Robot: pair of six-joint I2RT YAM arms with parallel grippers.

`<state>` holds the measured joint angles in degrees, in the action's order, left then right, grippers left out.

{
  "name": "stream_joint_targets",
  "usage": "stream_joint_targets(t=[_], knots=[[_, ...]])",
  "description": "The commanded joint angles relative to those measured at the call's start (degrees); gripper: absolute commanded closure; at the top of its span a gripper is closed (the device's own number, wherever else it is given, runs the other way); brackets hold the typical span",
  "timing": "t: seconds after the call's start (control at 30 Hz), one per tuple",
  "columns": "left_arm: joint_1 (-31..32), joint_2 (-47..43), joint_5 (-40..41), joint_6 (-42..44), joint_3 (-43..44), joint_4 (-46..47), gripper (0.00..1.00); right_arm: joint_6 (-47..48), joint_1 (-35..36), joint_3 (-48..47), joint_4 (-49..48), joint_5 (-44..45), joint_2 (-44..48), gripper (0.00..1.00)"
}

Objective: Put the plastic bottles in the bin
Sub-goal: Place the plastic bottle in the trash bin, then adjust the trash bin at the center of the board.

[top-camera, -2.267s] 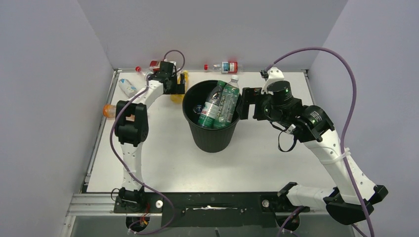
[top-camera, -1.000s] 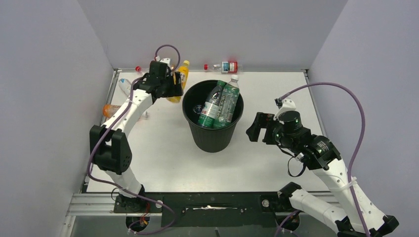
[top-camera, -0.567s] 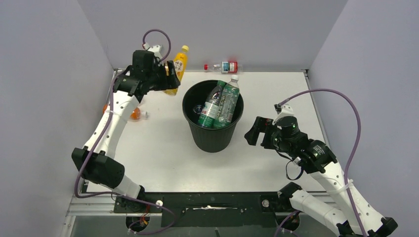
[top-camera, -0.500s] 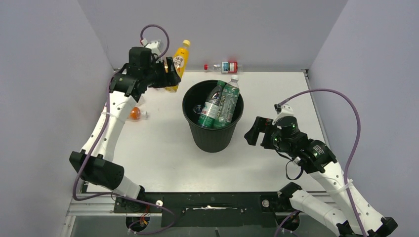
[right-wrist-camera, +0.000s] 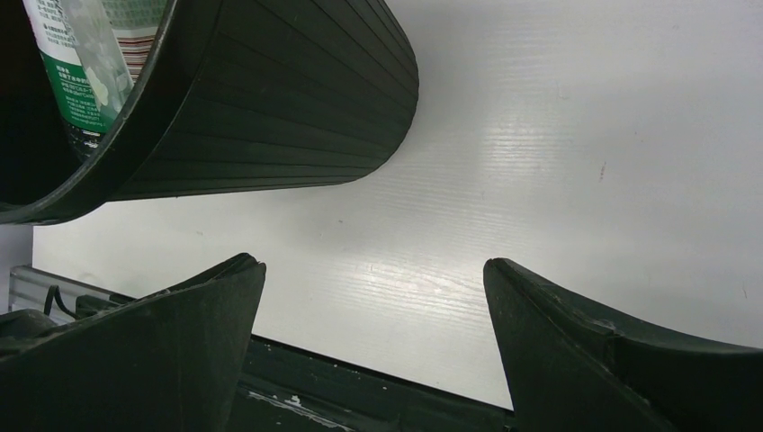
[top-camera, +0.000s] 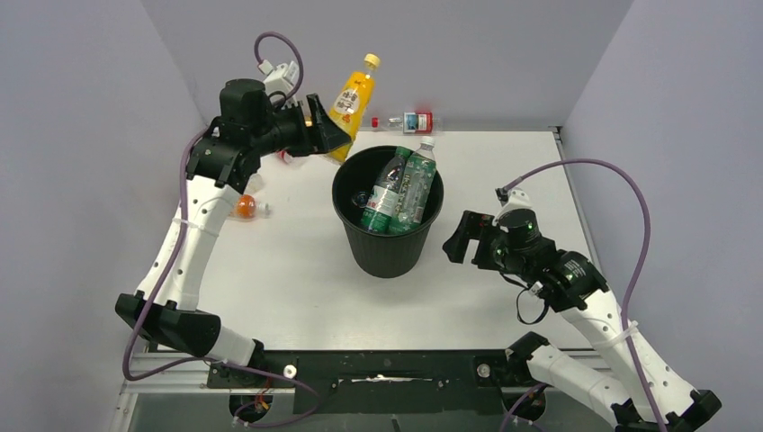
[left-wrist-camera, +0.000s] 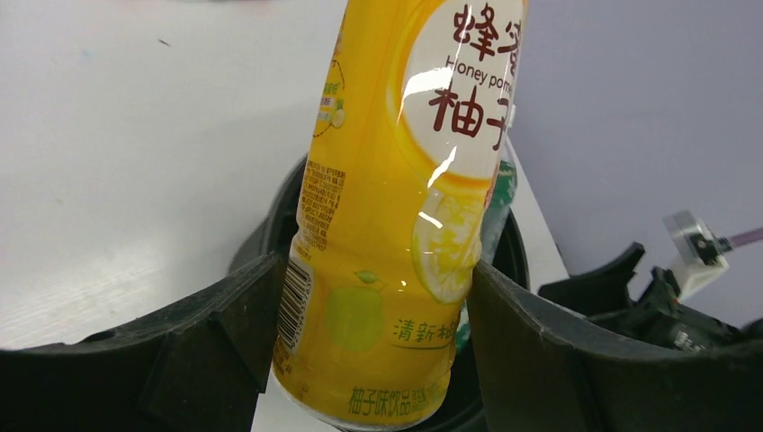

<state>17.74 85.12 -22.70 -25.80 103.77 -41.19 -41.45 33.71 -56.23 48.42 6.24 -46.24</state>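
The black bin [top-camera: 389, 247] stands mid-table with two green-labelled clear bottles [top-camera: 399, 192] leaning inside. My left gripper [top-camera: 331, 135] is shut on a yellow bottle [top-camera: 353, 97] and holds it raised, nearly upright, just behind the bin's back left rim. In the left wrist view the yellow bottle [left-wrist-camera: 396, 207] sits between the fingers [left-wrist-camera: 225, 333] with the bin's rim [left-wrist-camera: 270, 234] below it. My right gripper [top-camera: 457, 241] is open and empty to the right of the bin; the bin's wall [right-wrist-camera: 270, 99] fills its view's upper left.
A clear red-labelled bottle [top-camera: 407, 121] lies at the back wall behind the bin. An orange bottle [top-camera: 245, 209] lies at the left, partly behind my left arm. Side walls close in on both sides.
My left gripper took the yellow bottle off the table at the back left, lifted it and carried it right toward the bin's rim. My right arm drew back from the bin and lowered.
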Motion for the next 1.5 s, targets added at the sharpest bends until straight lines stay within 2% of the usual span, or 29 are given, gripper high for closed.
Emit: stream_joint_targets(t=[0.0,0.2,0.47,0.6,0.67,0.73,0.77,0.9,1.03,1.1,1.23,1.33,1.47], knots=[[3.7,-3.7,-6.4,-7.0,-6.2,10.7,0.44,-0.3,-0.3,-1.9,-3.3,0.3,-0.9,0.02],[10.3,-6.5,-1.6,-11.8,-16.8,18.4,0.44,-0.2,-0.3,-2.1,-4.0,0.2,-1.8,0.02],[12.1,-12.8,6.4,-13.0,-29.9,21.3,0.44,0.3,-0.4,-3.2,-4.5,0.2,-3.1,0.02],[12.2,-12.9,8.8,-11.6,-29.2,17.6,0.33,0.9,-0.4,-4.0,-4.9,-0.2,-4.6,0.02],[12.3,-12.6,10.3,-10.4,-26.9,15.1,0.27,1.2,-0.4,-4.3,-5.2,-0.3,-5.1,0.02],[12.4,-11.7,11.5,-8.6,-23.9,12.1,0.15,1.3,-0.4,-4.7,-5.3,-0.4,-5.4,0.02],[12.5,-11.0,12.2,-7.6,-22.1,10.0,0.15,1.4,-0.5,-4.9,-5.3,-0.3,-5.6,0.02],[12.6,-7.4,14.9,-4.2,-16.0,2.1,0.14,2.6,-0.6,-7.2,-4.9,0.3,-7.2,0.02],[12.5,-9.2,18.7,-3.6,-16.7,1.3,0.13,5.2,-1.4,-12.2,-3.7,0.5,-10.8,0.00],[12.5,-10.4,19.7,-3.6,-17.3,1.4,0.13,6.9,-2.4,-15.2,-2.9,0.3,-13.2,0.03],[12.4,-10.9,21.4,-3.3,-18.5,0.7,0.13,10.3,-5.9,-20.4,-1.9,-2.0,-18.0,0.17],[12.4,-11.9,24.1,-2.3,-19.4,0.2,0.20,12.2,-8.6,-23.5,-1.9,-3.2,-21.5,0.21],[12.5,-10.5,23.8,-1.0,-21.1,-0.1,0.30,13.8,-9.9,-26.8,-2.7,-4.8,-26.1,0.22]])
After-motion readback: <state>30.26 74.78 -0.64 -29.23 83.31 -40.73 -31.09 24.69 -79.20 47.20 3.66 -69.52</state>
